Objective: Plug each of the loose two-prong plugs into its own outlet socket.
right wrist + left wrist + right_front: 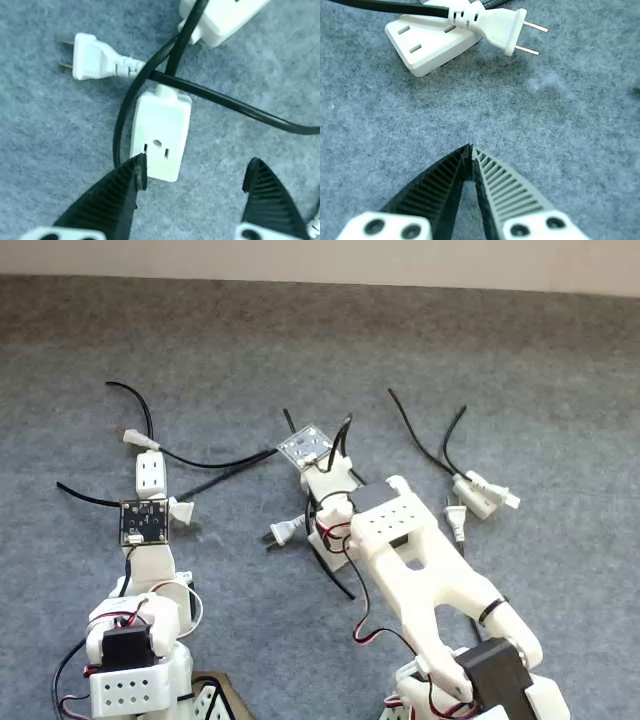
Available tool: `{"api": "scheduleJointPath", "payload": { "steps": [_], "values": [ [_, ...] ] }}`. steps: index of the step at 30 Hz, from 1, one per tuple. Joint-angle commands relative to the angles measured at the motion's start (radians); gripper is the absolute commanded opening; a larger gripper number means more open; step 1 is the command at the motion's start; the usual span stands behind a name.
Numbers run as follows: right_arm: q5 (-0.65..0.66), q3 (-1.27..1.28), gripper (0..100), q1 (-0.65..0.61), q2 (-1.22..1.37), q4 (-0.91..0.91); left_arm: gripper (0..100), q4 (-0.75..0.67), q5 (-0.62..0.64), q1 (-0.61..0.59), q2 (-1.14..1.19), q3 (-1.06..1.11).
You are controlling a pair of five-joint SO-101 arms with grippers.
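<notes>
Grey carpet [560,360] covers the work surface, with a pale wall [400,260] along its far edge. At the left, a white outlet block [152,472] lies with a white plug [181,510] against its near end. The left wrist view shows that plug's two prongs bare and the left gripper [471,150] with jaws together over bare carpet. In the centre, the right wrist view shows the right gripper [196,170] with jaws apart and one fingertip at a corner of a second outlet [160,135]. A loose plug [95,57] lies just beyond, and a black cord [225,100] crosses between them. Far right, from above, a third outlet [480,495] and third plug [455,516] lie apart from both arms.
</notes>
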Motion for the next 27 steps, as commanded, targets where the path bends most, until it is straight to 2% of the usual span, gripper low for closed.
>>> {"api": "scheduleJointPath", "payload": {
  "steps": [1, 10, 13, 17, 20, 27],
  "values": [
    [0.011, -0.004, 29.9, 0.024, -0.005, -0.018, 1, 0.005, 0.008, -0.008, -0.002, 0.016],
    [0.011, -0.001, 29.9, 0.025, -0.005, -0.027, 1, 0.005, 0.008, -0.008, -0.002, 0.016],
    [0.018, 0.068, 29.9, 0.038, -0.005, -0.113, 1, 0.005, 0.008, -0.008, -0.002, 0.016],
    [0.110, 0.186, 29.9, 0.082, -0.005, -0.237, 1, 0.005, 0.008, -0.008, -0.002, 0.016],
    [0.150, 0.222, 29.9, 0.170, -0.007, -0.254, 1, 0.005, 0.008, -0.008, -0.002, 0.016],
    [0.318, 0.220, 29.7, 0.466, -0.008, -0.251, 1, 0.005, 0.008, -0.008, -0.002, 0.016]
  ]
}}
